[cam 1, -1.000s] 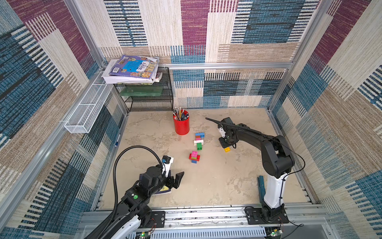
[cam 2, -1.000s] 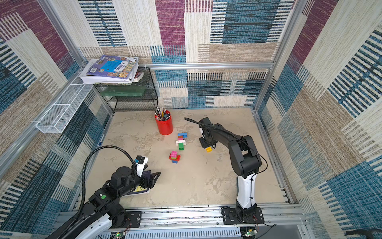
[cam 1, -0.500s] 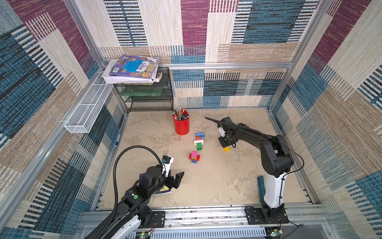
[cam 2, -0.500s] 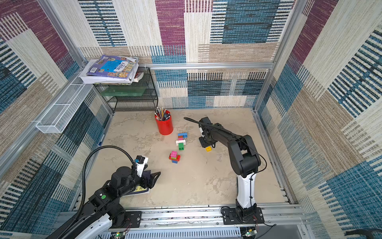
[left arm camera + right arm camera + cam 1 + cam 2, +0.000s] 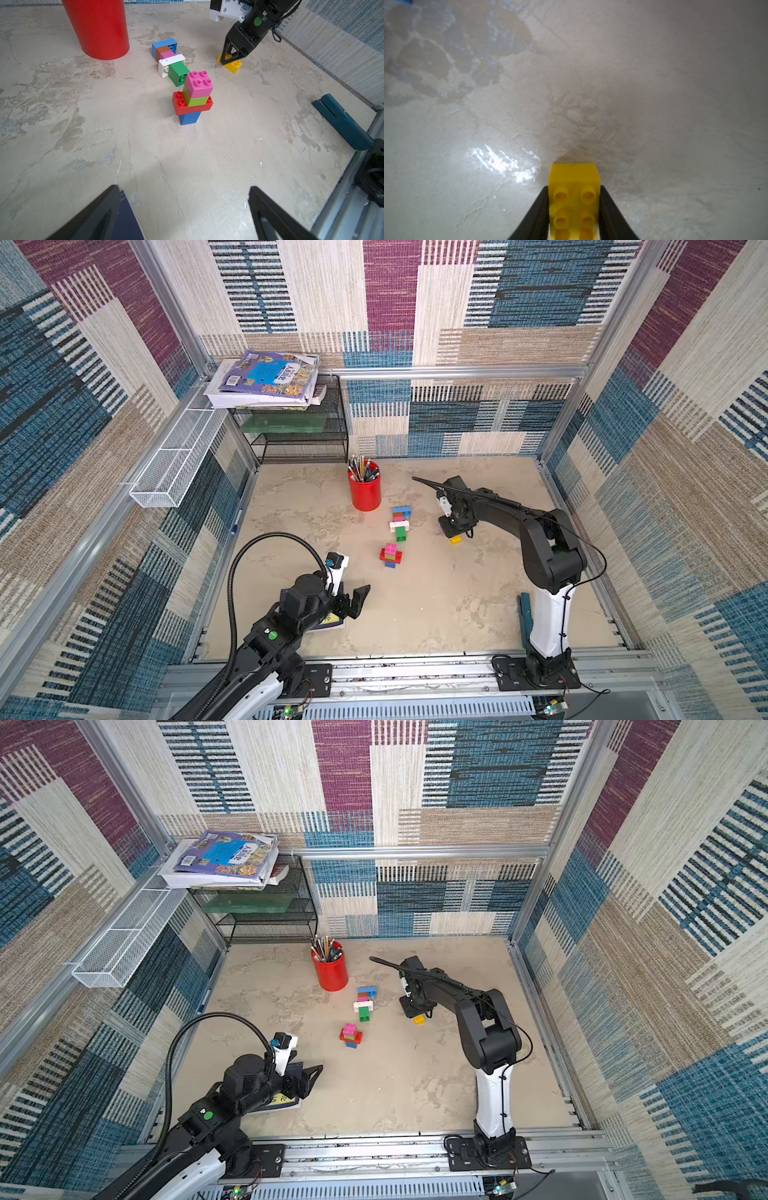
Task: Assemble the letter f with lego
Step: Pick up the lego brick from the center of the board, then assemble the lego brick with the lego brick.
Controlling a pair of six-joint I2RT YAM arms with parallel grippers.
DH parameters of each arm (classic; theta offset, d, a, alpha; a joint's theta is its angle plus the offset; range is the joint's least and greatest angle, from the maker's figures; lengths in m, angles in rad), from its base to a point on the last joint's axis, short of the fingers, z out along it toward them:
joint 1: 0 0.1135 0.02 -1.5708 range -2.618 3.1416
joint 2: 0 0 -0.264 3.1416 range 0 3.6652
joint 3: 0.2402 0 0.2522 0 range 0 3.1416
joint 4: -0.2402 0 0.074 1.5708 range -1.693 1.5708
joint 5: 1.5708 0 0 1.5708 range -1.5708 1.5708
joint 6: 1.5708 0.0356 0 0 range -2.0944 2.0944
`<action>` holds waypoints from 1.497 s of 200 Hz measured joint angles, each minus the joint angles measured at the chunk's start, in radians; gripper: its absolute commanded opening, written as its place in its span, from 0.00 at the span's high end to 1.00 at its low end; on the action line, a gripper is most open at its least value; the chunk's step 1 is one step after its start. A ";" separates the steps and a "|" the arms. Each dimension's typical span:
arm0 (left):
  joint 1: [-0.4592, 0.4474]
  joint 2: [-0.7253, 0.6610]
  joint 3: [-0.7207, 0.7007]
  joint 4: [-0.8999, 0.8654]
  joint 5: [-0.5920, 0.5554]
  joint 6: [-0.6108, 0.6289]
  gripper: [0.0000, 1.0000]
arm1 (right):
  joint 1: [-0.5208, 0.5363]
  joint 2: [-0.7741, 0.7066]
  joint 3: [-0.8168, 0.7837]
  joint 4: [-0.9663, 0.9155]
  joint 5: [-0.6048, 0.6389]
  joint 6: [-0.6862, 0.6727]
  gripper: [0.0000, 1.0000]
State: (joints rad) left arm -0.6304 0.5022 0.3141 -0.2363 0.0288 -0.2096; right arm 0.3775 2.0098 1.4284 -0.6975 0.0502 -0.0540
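Between the right fingers (image 5: pixel 538 209), touching both, sits the yellow brick (image 5: pixel 574 176).

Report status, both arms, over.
Left gripper open, empty. Right gripper shut on yellow brick. Stack upright, row lying nearby. Nothing between brick and stack.

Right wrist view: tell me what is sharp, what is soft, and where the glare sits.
In the right wrist view the yellow brick is fairly sharp at its far face, its nearest studs and the fingers soft; a white glare patch lies on the table beside the brick; the far table blurs.
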 measured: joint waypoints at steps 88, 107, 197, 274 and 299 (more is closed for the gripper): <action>0.000 0.001 0.000 0.000 0.000 0.000 0.01 | 0.017 -0.013 0.113 -0.069 -0.023 -0.016 0.76; 0.000 0.001 0.000 0.000 0.001 0.000 0.01 | 0.042 -0.013 0.169 -0.111 -0.021 -0.029 0.76; 0.000 -0.025 0.000 -0.002 0.003 0.000 0.01 | 0.176 -0.001 0.433 -0.312 -0.049 -0.108 0.78; 0.000 -0.032 -0.004 -0.004 0.002 0.000 0.01 | 0.274 -0.005 0.457 -0.377 -0.116 -0.198 0.90; 0.000 -0.027 -0.004 -0.004 0.000 0.000 0.01 | 0.307 -0.013 0.448 -0.384 -0.137 -0.212 0.90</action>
State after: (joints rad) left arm -0.6304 0.4755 0.3099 -0.2405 0.0292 -0.2096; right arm 0.6849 1.9968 1.8763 -1.0817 -0.0872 -0.2657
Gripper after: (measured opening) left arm 0.991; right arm 0.346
